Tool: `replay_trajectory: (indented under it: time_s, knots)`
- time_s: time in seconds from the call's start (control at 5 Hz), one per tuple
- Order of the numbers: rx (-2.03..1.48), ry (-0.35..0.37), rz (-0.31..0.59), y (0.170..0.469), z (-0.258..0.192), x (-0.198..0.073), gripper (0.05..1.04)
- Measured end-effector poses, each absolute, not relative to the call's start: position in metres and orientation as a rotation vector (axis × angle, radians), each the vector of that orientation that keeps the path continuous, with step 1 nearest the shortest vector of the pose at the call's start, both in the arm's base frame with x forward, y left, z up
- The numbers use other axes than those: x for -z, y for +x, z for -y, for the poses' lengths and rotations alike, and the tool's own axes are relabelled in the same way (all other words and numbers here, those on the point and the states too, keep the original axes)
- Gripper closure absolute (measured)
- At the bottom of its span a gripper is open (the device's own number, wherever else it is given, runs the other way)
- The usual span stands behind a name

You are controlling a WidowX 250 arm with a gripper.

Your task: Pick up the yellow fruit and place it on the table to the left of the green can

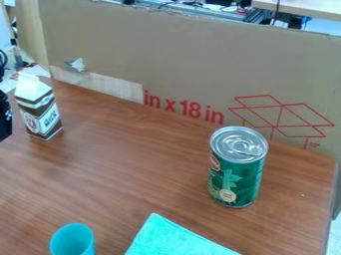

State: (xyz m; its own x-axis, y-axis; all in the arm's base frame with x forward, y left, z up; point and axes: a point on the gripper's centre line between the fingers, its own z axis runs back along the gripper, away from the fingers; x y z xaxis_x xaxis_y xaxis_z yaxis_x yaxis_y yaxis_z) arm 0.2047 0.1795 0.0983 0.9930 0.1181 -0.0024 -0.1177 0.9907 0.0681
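At the left edge, a black part of the gripper (pixel 5 119) shows just left of a brown and white milk carton (pixel 41 112), which stands upright on the wooden table. A green can (pixel 236 172) with a silver pull-tab lid stands upright at the right of the table. Along the front edge of the view lie a turquoise cloth (pixel 170 239) and, to its left, a turquoise cup (pixel 73 241), both partly cut off.
A tall cardboard sheet (pixel 180 64) with red print walls off the back of the wooden table (pixel 143 164). The table's right edge runs down beyond the can. Cables and equipment lie behind the cardboard.
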Motion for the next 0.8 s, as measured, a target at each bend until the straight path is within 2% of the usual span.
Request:
replay_trajectory:
  time_s: [0.2,0.4,0.6,0.8]
  knots:
    - [-0.119,0.051,-0.030,0.202,-0.178,-0.091,0.083]
    - [-0.112,0.050,-0.040,0.198,-0.186,-0.095,0.083]
    - [-0.211,0.054,-0.019,0.185,-0.219,-0.094,0.083]
    - [-0.256,0.082,-0.024,0.185,-0.231,-0.089,0.083]
